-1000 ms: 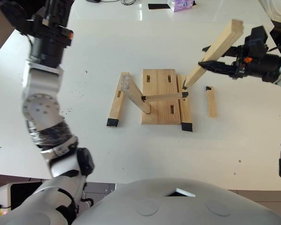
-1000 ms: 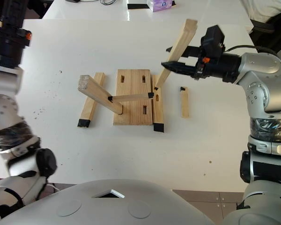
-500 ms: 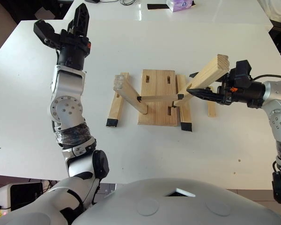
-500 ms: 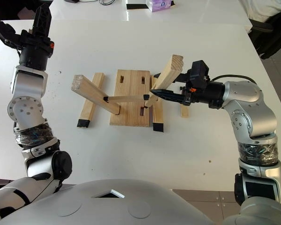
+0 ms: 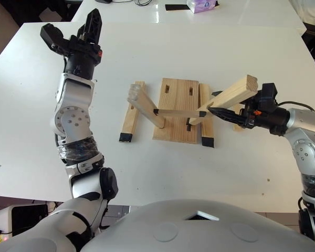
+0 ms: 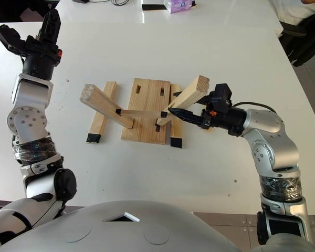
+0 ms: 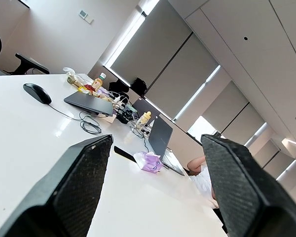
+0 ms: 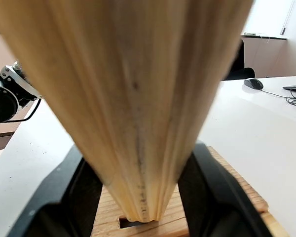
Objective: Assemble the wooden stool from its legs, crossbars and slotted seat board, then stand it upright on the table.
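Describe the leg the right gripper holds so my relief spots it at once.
On the white table, find the slotted seat board. At its right edge one leg slants upward in the right gripper; the black-tipped leg beside it lies flat.

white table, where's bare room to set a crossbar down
Bare: the white table's near strip in front of the slotted wooden seat board, and the far stretch between board and purple tissue pack. Crowded: beside the board, with flat black-tipped legs and the right gripper holding a wooden leg.
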Robot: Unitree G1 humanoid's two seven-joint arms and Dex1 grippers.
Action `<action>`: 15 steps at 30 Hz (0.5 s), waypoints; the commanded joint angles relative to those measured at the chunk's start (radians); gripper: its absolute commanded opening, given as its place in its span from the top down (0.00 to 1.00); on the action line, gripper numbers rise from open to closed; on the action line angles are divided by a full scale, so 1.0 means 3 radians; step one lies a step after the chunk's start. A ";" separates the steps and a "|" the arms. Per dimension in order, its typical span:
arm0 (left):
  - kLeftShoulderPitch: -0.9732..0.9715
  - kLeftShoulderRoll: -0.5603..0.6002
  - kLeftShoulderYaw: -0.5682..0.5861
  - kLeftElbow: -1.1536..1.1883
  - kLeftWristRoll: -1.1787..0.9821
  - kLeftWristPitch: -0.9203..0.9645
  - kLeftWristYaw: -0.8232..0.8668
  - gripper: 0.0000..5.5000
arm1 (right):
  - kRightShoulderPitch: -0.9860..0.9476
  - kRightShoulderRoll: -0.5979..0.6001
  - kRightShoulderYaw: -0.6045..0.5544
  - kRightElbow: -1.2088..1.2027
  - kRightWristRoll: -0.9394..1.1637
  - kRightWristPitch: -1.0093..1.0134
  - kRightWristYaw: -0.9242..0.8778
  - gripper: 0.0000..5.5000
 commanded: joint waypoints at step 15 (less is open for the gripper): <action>0.0433 -0.0144 -0.0155 -0.0468 0.0130 -0.0020 0.0098 0.40 | -0.0115 -0.0405 0.0075 0.0032 -0.0170 0.0031 0.0181 0.63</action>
